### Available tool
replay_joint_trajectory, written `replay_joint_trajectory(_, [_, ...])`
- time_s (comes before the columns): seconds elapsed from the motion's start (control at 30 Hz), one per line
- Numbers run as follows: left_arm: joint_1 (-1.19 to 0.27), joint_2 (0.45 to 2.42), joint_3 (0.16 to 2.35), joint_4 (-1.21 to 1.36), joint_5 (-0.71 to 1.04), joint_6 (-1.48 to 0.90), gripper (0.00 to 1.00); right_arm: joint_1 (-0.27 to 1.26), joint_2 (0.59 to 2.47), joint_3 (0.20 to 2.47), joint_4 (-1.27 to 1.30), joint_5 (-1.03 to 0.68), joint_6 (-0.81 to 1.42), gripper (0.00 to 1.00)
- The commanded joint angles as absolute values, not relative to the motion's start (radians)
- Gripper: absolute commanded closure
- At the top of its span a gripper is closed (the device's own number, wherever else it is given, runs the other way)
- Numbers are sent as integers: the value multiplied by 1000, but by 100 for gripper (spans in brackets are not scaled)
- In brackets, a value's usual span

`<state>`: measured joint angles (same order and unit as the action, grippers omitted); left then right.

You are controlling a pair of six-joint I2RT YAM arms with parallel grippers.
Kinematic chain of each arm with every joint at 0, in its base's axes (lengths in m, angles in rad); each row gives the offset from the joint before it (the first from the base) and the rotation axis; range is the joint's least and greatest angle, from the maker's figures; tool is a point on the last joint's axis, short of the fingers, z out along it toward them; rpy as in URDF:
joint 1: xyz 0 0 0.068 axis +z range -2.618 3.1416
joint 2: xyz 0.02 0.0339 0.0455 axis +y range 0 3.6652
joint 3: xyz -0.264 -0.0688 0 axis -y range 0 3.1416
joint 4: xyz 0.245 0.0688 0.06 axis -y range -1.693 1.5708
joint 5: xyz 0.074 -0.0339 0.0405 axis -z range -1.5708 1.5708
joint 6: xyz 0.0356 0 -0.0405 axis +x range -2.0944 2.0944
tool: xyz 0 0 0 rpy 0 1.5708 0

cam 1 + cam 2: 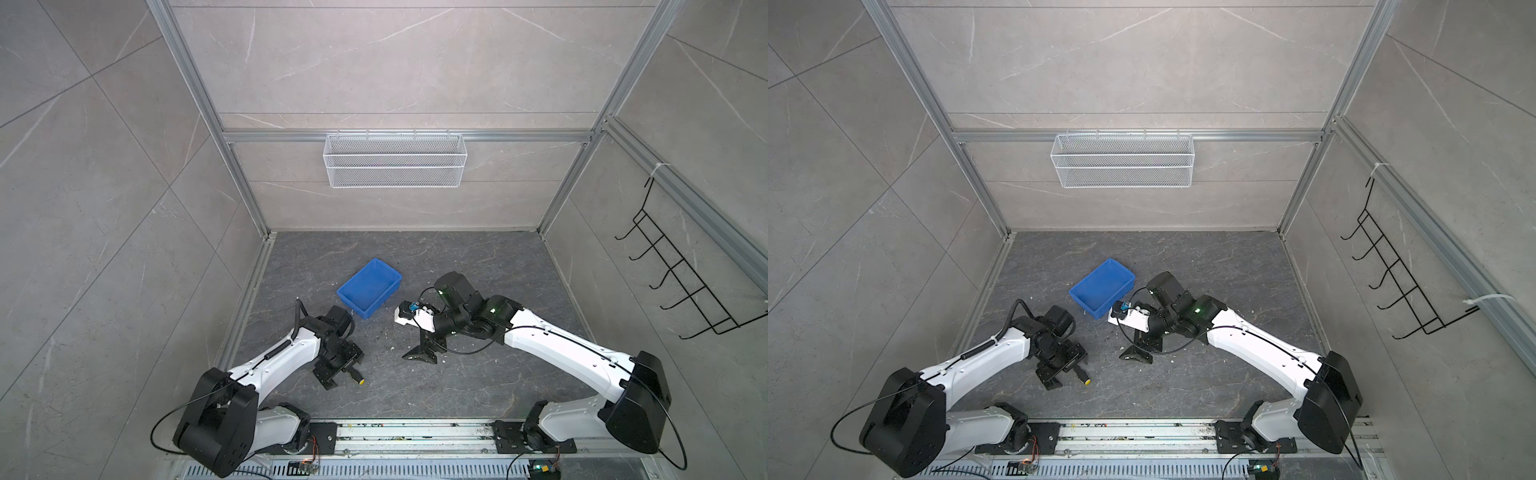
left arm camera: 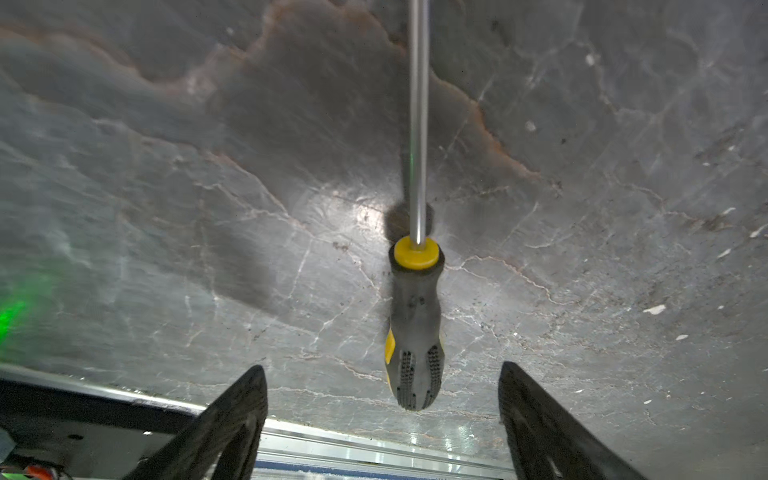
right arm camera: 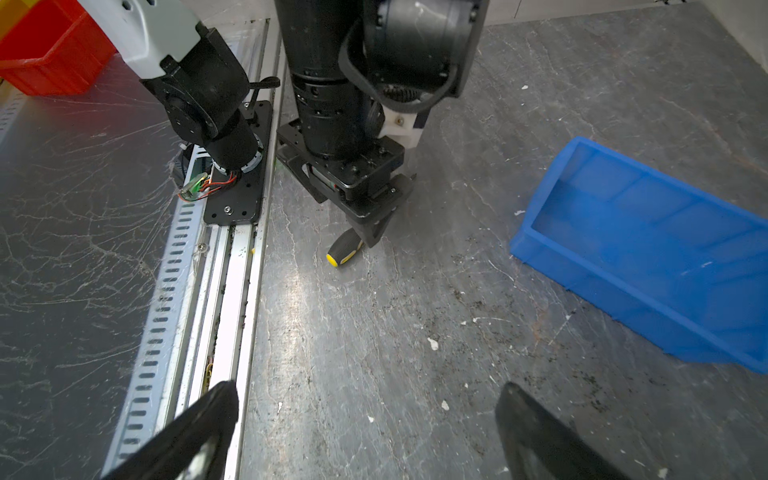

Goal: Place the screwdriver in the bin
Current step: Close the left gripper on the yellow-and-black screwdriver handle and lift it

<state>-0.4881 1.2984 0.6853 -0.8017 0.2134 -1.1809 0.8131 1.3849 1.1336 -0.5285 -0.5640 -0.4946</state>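
Two grippers show jaws apart: the left gripper straddles the handle of the screwdriver lying on the bench near the bin, the right gripper holds nothing beside the bin, and an off-centre squeeze could roll the round handle away.

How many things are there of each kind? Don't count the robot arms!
Screwdriver: 1
Blue bin: 1
Red box: 1
White wire basket: 1
Black hook rack: 1
Total: 5
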Motion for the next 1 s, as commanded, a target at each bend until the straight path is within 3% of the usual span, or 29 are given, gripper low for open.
replay_joint_trajectory(0.0, [-483,1359,722,-804,263,-1144,16,825,1394,1165,-574,-553,-508,1])
replay_joint_trajectory(0.1, [-483,1394,724,-822,261,-1137,25,830,1390,1168,-588,-535,-508,1])
replay_joint_trajectory(0.3, [-483,1426,715,-828,260,-1133,32,835,1384,1156,-584,-517,-491,1])
replay_joint_trajectory(0.6, [-483,1467,695,-828,245,-1123,56,845,1378,1143,-575,-498,-481,1])
replay_joint_trajectory(0.77, [-483,1470,686,-822,224,-1122,82,844,1385,1153,-580,-491,-467,1])
replay_joint_trajectory(0.97, [-483,1428,707,-876,133,-1117,100,845,1380,1151,-568,-468,-447,1])
